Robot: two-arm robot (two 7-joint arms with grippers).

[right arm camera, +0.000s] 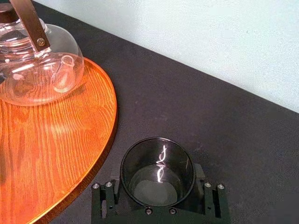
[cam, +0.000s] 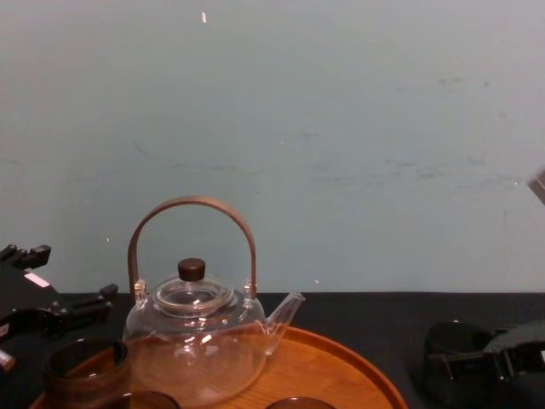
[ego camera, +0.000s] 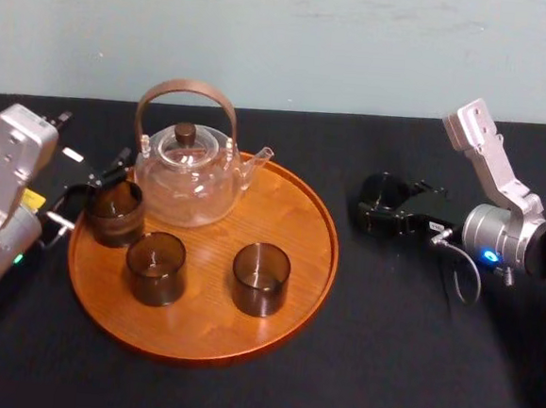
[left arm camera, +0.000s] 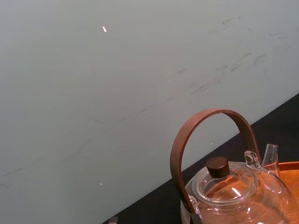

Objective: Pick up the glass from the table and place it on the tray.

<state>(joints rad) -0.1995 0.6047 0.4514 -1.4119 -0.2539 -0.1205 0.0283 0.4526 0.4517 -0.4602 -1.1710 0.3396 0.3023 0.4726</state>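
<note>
Dark smoked cylindrical glass (right arm camera: 157, 168): between right gripper's open jaws, on table beside large round orange-brown wooden tray (right arm camera: 56, 154); placement judged outstanding. Left gripper (ego camera: 99, 195): at tray's left rim.

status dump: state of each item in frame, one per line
tray: flat on table, loaded.
teapot: upright on tray, lid on.
left glass: upright at tray's left rim, left gripper at it.
middle glass: upright on tray, empty.
front-right glass: upright on tray, empty.
fourth glass: upright, off tray, between right gripper's open jaws.
</note>
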